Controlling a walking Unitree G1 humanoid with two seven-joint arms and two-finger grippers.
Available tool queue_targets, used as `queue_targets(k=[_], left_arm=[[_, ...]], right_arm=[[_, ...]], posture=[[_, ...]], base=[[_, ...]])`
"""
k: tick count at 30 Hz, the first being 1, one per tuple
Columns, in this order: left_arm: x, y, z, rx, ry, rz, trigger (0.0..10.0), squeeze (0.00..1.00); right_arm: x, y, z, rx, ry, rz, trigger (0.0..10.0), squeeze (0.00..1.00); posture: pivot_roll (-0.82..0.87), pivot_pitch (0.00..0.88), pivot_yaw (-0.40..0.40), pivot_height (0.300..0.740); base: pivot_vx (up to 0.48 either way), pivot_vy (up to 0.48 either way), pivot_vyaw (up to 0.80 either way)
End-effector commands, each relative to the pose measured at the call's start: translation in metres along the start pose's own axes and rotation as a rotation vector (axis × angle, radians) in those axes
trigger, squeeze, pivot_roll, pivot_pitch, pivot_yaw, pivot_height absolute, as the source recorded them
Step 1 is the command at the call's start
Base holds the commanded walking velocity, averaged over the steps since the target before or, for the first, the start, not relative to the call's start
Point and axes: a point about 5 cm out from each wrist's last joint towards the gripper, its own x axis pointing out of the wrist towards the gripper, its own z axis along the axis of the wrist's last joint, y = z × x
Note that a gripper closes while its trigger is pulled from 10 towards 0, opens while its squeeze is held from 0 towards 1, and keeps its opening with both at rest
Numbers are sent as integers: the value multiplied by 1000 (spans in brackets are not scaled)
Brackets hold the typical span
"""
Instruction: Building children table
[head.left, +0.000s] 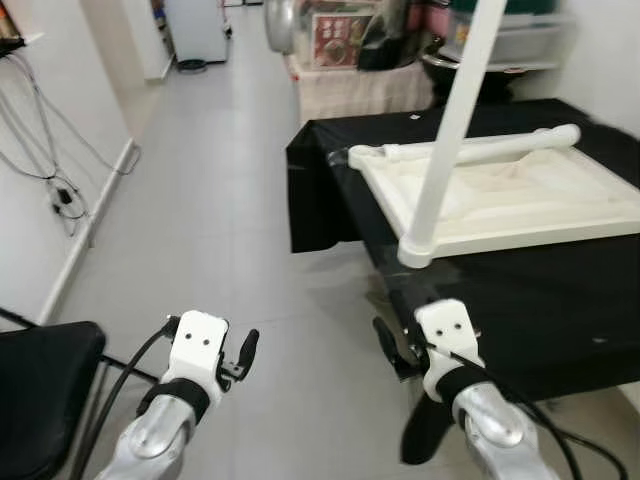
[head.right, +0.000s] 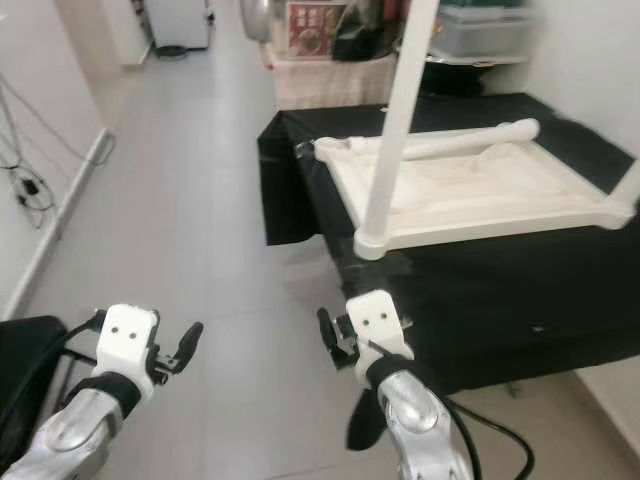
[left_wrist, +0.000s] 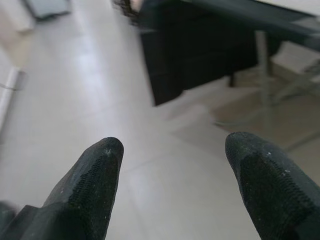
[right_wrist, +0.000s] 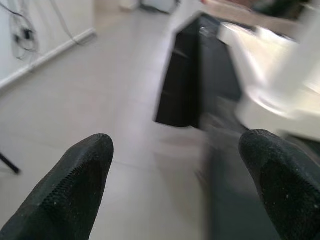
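Two silver arms reach forward over grey floor tiles short of a black-draped work table (head.left: 520, 300), where a white children's table top (head.left: 520, 205) lies upside down. The right gripper (head.left: 395, 345) hangs just off the work table's near corner, the left gripper (head.left: 245, 352) well out over the floor to that corner's left. Both wrist views show the black fingers (left_wrist: 92, 185) spread wide apart, with nothing between them.

One white leg (head.left: 445, 150) already stands upright in the near corner socket of the upturned top, beside the work table's edge. A second stands at the near right corner, and a third lies loose along the far rim of the top, not yet fitted. Assembly appears to be partway through, between fittings, with the robot closing in on the work table rather than handling a part. Next, one gripper will likely need to reach past the standing legs, take the loose leg near its middle, raise it and seat it in a free corner socket.

Framing cuts off the standing legs' upper ends and the far right side of the top. The right wrist view is blurred, so the socket joint cannot be judged tight. Clutter beyond the work table includes a printed box and a plastic storage bin.
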Motion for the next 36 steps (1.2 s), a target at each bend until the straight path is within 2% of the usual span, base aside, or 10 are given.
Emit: queue_targets(k=[1,6,14,18,36], left_arm=[[2,3,-4,28,8,10,10000,0],[3,0,-2,18,-20,-22,10000,0],[9,1,-3,-3,-28,-13,10000,0],[10,1,-4,-4,-31,-13,10000,0],[15,0,-5,-9,-51,-24,10000,0]], right_arm=[[3,7,1,8,-12,28,10000,0],[8,7,0,10,-15,35,10000,0],[14,5,-2,-7,-15,46,10000,0],[15,5,-3,10,-10,50,10000,0],[20,4,-7,20,-9,78,10000,0]], posture=[[44,62,13,740],[41,53,12,740],[39,42,8,740],[39,40,5,740],[33,26,1,740]], base=[[0,0,0],[0,0,0],[0,0,0],[261,0,-800],[295,0,0]])
